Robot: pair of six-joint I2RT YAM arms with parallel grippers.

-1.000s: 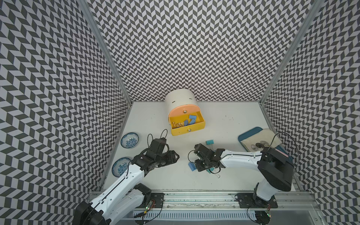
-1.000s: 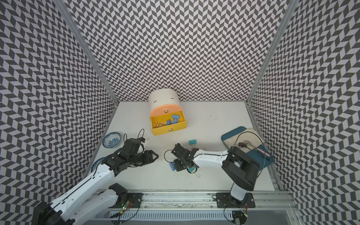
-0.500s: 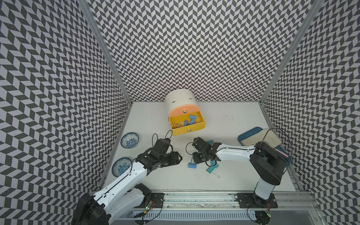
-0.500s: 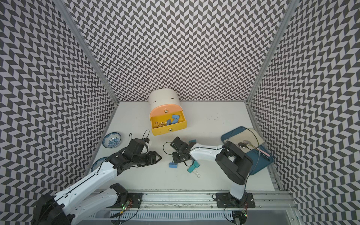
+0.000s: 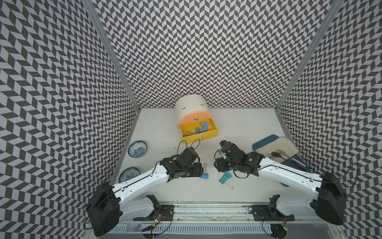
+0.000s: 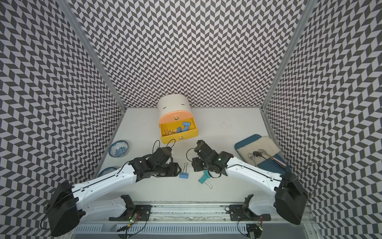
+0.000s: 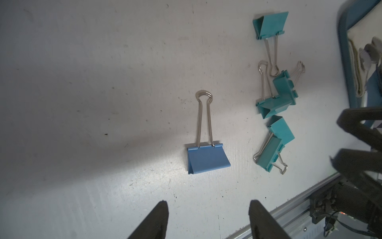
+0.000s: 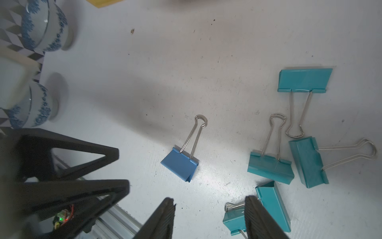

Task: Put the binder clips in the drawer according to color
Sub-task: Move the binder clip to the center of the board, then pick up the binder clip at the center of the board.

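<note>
Both grippers are released and carry nothing. The left gripper (image 7: 207, 204) hovers with its jaws spread just left of the blue binder clip (image 7: 207, 158). This clip lies flat on the table (image 5: 248, 196) at the near centre, with its wire handles pointing to the far side. The right gripper (image 8: 209, 199) hangs with jaws apart over the cluster of teal binder clips (image 8: 269, 167), just right of the blue one. The yellow drawer (image 5: 210, 133) stands pulled out at the far centre and holds several blue clips (image 5: 204, 125). The peach drawer (image 5: 195, 115) above it is shut.

Hazards from this position:
- Arm collision. Both grippers are close together around the same clips. A simultaneous approach would likely bring the fingers into contact.
- Missed grasp. The blue binder clip sits low. A shallow close may push it away or catch only the handles, leaving it to swing.
- Colour error. The teal binder clips touch and overlap, so one close may lift two. None of them belongs in the yellow drawer.
</note>
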